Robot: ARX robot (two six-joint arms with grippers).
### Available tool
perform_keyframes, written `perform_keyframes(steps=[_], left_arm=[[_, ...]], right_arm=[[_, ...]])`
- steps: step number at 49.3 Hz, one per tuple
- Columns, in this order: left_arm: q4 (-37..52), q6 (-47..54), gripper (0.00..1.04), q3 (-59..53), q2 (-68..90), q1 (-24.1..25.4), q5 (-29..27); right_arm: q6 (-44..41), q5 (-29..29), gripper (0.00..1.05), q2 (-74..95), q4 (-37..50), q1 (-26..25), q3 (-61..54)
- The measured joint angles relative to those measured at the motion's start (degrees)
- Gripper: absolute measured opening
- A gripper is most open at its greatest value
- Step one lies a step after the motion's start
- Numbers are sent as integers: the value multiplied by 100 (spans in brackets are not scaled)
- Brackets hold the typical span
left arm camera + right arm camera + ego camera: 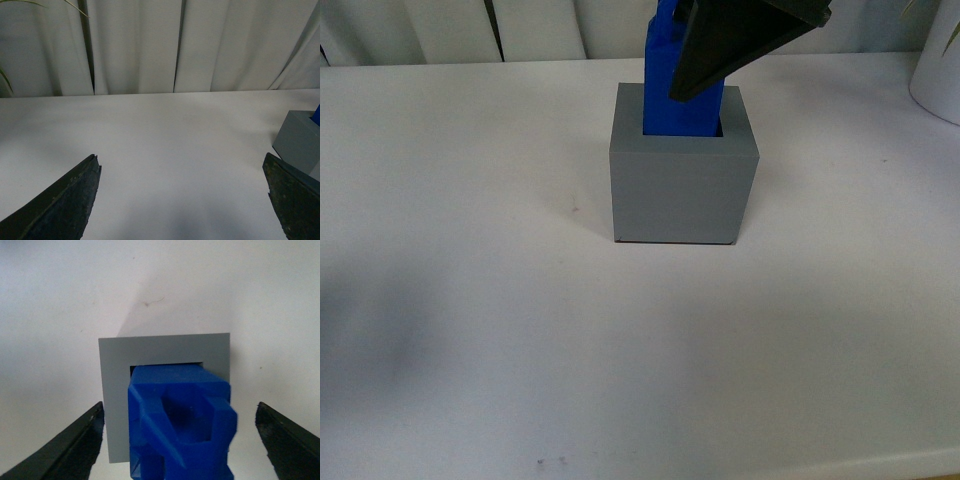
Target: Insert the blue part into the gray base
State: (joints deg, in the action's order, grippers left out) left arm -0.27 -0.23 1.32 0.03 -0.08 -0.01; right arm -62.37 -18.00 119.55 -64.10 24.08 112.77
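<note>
Nearest you lay the white surface [520, 350]. In its far half, roughly midway between the left and right edges, stood the gray base [685, 185]. The blue part [660, 95] stood in the base's square recess, its lower end inside and its upper part rising well above the rim; how deep it sat could not be told. Your right pincer [180, 407] hung over it with its fingers [65, 450] spread wide, one on either side of the blue part and neither touching it. Your left pincer [180, 159] was also spread wide and held nothing, with the base off to its side. Farther back, a white container [940, 65] sat by the far right corner, and a pale curtain [450, 30] hung behind the far edge.
</note>
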Motion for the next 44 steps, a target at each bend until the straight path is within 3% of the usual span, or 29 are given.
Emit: perform_keyframes(steps=[3, 8, 14, 25, 35, 40, 44], left_arm=[[0, 0, 99, 0, 0, 0, 0], [0, 2, 99, 0, 0, 0, 0], [0, 0, 99, 0, 0, 0, -2], [0, 0, 99, 0, 0, 0, 0], [0, 2, 99, 0, 0, 0, 0], [0, 2, 99, 0, 0, 0, 0], [0, 2, 99, 0, 0, 0, 0]], right_arm=[[90, -168, 99, -59, 22, -20, 20], [175, -328, 97, -186, 184, -48, -7], [446, -903, 97, -772, 533, -214, -450], [916, -1912, 97, -2409, 1945, -896, -2492], [1493, -2977, 97, -4236, 3816, -2076, -5394], [2186, -3320, 97, -4933, 4839, -2706, -6651], [2524, -3338, 97, -5077, 4946, -2852, -6990]])
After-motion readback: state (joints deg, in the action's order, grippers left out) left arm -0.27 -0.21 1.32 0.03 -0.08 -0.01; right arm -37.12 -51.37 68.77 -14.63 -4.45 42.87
